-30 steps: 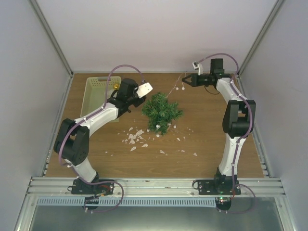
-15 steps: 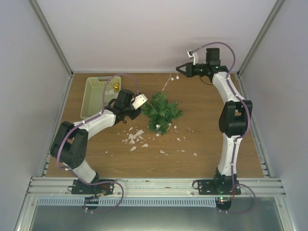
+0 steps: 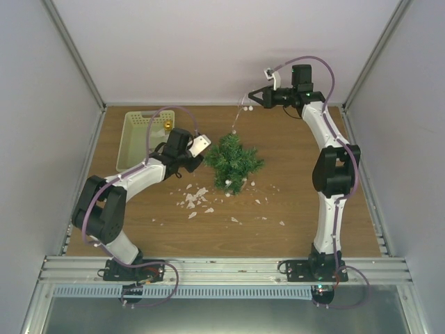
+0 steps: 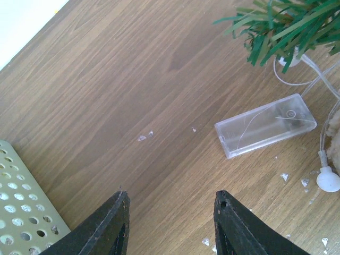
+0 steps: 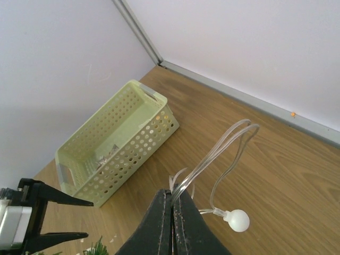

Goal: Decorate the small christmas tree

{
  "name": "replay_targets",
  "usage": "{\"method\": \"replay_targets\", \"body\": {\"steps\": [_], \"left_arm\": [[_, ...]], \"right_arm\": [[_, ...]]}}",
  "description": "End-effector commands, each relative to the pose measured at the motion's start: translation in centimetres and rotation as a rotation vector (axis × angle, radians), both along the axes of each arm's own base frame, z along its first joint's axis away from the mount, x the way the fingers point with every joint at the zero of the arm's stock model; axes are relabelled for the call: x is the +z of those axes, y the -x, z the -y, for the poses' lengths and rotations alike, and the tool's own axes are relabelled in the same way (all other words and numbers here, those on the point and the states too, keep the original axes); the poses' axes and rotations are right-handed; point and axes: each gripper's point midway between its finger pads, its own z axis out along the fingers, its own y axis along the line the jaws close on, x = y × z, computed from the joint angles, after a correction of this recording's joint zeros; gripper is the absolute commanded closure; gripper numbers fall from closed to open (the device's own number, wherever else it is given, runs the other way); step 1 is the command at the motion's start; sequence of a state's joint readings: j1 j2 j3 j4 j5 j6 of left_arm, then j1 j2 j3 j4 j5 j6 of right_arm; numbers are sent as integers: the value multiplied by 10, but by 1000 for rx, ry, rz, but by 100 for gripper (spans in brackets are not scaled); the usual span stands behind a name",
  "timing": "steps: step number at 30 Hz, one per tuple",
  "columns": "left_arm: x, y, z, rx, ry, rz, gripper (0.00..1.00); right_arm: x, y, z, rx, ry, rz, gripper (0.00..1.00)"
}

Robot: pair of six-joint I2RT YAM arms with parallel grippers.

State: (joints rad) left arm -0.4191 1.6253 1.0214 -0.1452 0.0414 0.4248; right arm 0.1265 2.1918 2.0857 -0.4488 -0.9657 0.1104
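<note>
The small christmas tree (image 3: pixel 233 161) stands mid-table, dark green; its branches show in the left wrist view (image 4: pixel 281 24). My right gripper (image 3: pixel 254 97) is raised near the back wall, shut on a clear light string (image 5: pixel 223 151) with a white bulb (image 5: pixel 236 219). The string (image 3: pixel 237 120) hangs down toward the tree. My left gripper (image 3: pixel 200 145) is open and empty, low beside the tree's left side (image 4: pixel 171 210). A clear battery box (image 4: pixel 265 125) lies on the wood by the tree's foot, with a bulb (image 4: pixel 328 179) next to it.
A pale yellow-green basket (image 3: pixel 142 136) stands at the back left with a gold ornament (image 3: pixel 167 125) inside; it also shows in the right wrist view (image 5: pixel 114 141). White scraps (image 3: pixel 195 200) litter the wood in front of the tree. Grey walls enclose the table.
My right gripper has risen and moved left toward the back wall, pulling the light string up. My left gripper has dropped lower and drawn slightly left of the tree.
</note>
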Motion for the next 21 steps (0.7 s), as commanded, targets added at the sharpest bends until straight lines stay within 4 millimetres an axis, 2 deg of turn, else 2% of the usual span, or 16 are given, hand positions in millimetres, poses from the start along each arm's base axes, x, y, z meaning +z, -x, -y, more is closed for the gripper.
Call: {"method": "replay_targets", "body": {"steps": [1,13,21], "left_arm": [[19,-4,-4,19,47,56,55],[30,-4,-10,30,60,78,54],[33,-4,-11,31,63,83,54]], "right_arm": [[22,3,3,-23,29,64,99],[58,14,15,-67,66,152,100],[68,15,24,-110,102,182,99]]}}
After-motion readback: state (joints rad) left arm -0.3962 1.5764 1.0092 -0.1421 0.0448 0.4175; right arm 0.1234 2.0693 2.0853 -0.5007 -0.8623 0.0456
